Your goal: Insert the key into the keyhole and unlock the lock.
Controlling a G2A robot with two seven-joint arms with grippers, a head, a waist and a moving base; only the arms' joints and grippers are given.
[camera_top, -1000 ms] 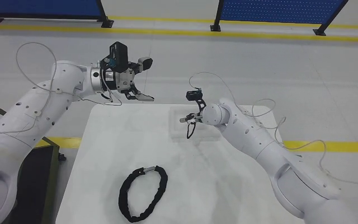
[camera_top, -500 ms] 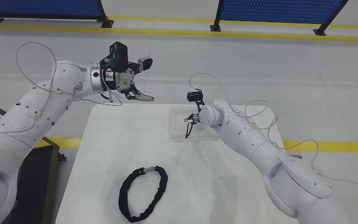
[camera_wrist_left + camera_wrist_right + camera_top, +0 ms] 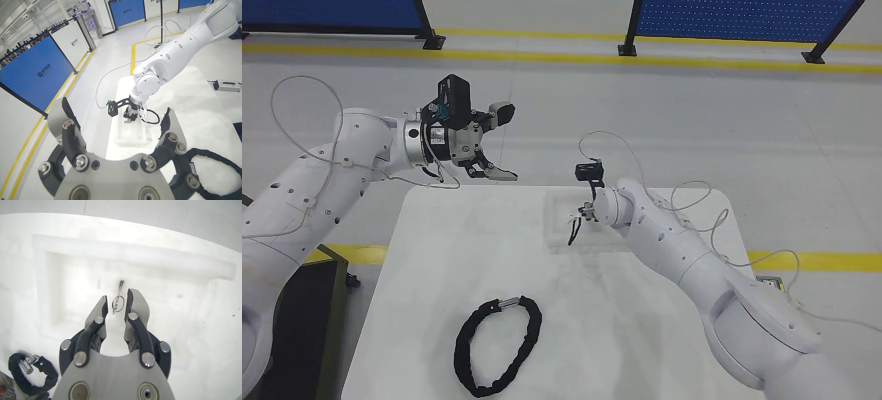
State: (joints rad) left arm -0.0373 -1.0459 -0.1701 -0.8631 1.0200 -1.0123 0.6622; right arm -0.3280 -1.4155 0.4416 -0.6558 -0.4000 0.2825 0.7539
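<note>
Two grippers: my left gripper [image 3: 116, 106] spread; my right gripper [image 3: 116, 295] closing around the key [image 3: 119, 289];
Right wrist view: thin, ringed metal key stuck in white foam tray [image 3: 132, 251].

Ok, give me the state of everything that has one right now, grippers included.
right gripper: closing, fingers either side of the key's ring, not clamped on it.
key: tip stuck in the foam tray, ring end up, not gripped.
left gripper: open, empty, raised.
padlock: shackle shut through the chain ends, keyhole empty.
chain: closed loop, lying on the table.
</note>
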